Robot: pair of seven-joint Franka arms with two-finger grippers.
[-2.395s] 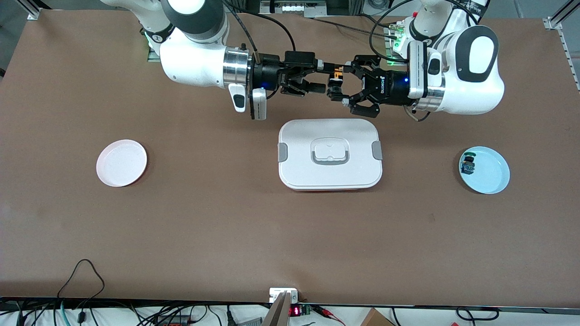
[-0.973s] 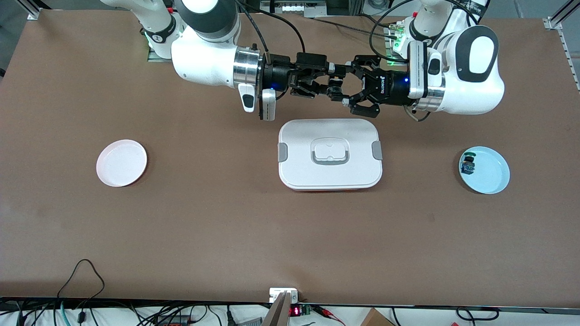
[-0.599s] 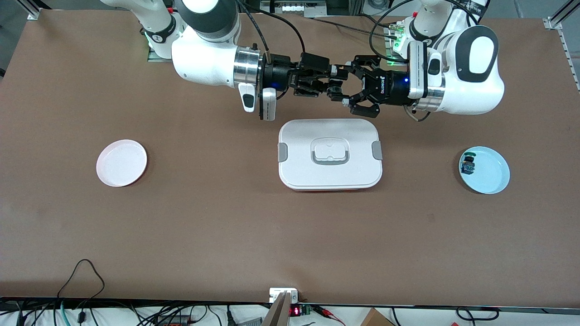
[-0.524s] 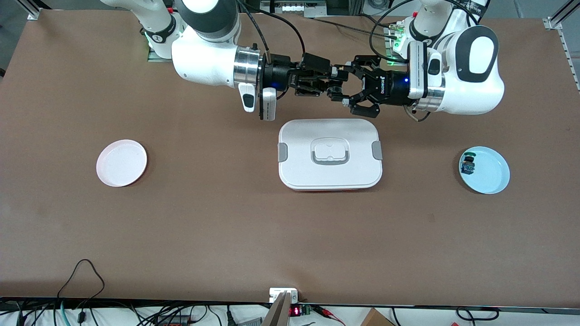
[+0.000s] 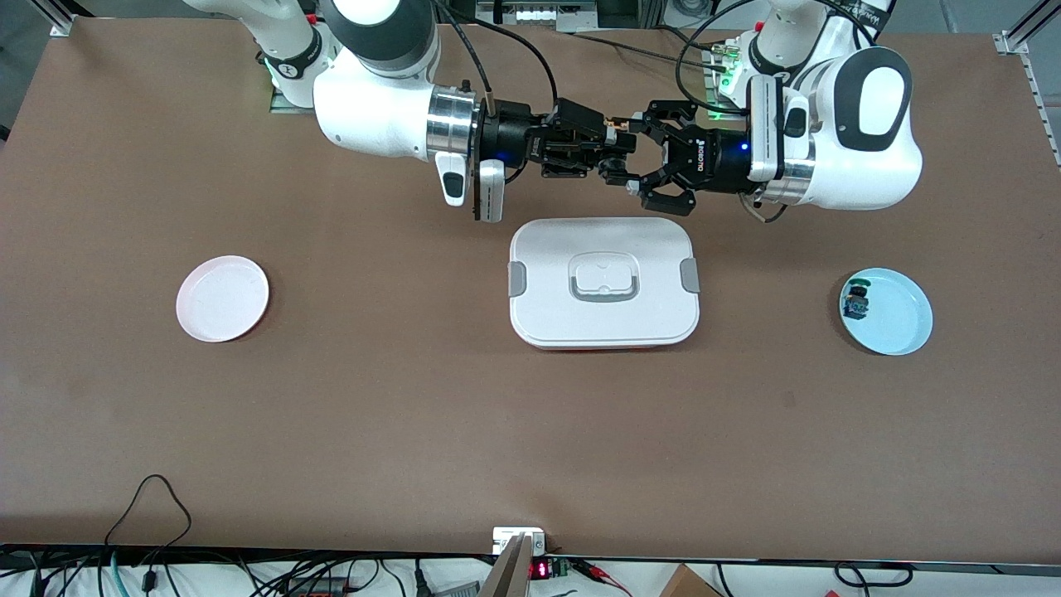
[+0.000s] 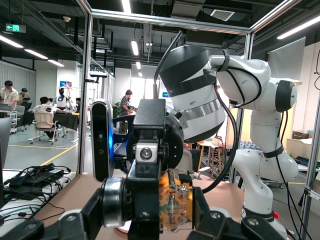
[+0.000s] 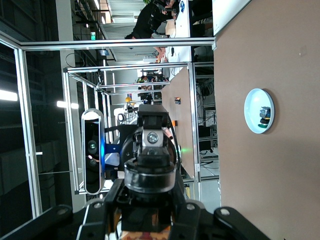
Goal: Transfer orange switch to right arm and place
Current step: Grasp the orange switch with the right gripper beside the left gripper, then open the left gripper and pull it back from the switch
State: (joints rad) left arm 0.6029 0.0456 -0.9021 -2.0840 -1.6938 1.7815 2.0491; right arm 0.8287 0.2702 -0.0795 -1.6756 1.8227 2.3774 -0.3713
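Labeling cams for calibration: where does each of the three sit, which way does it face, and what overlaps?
Front view: high across the table, looking down toward both bases; shows both arms, the right gripper and left gripper meeting above the white lidded box, the orange switch between them.
Left wrist view: on the left wrist, facing the right arm; own fingers frame the switch.
Right wrist view: on the right wrist, facing the left arm; shows the blue plate.
Shared: front and right wrist views both show the blue plate.
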